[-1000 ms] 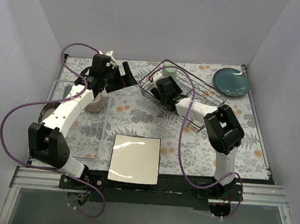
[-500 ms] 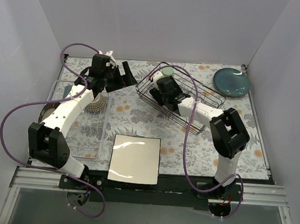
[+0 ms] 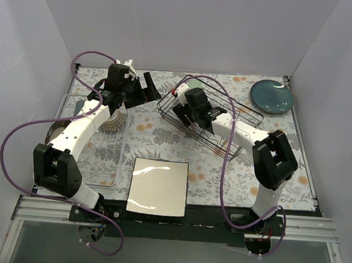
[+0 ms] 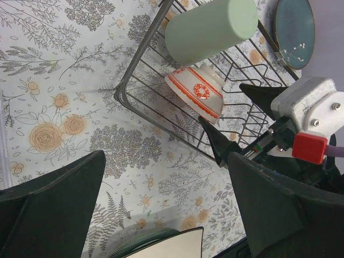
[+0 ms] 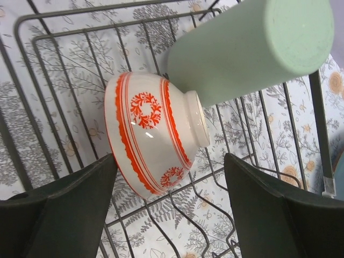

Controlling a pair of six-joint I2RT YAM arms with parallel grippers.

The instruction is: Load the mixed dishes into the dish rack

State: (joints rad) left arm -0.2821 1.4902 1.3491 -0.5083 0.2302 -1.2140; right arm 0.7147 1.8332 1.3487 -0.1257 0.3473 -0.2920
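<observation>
The black wire dish rack (image 3: 238,121) stands at the back centre. In the right wrist view a red-orange patterned bowl (image 5: 153,134) lies on its side on the rack wires (image 5: 215,171), with the pale green cup (image 5: 247,48) standing beside it. My right gripper (image 5: 169,207) is open inside the rack, its fingers either side of the bowl's lower edge. My left gripper (image 3: 144,87) hangs open and empty left of the rack. From the left wrist I see the cup (image 4: 209,29) and bowl (image 4: 196,94) too. The white square plate (image 3: 158,187) lies at the front.
A teal round plate (image 3: 271,96) lies at the back right corner. A pale wire tray (image 3: 98,153) sits on the left under my left arm, with a dark green rim (image 3: 55,129) at its left edge. The walls close in behind and at both sides.
The right gripper has opened a little wider. The right arm has swung left and the rack has slid slightly left with it. The left arm has not moved.
</observation>
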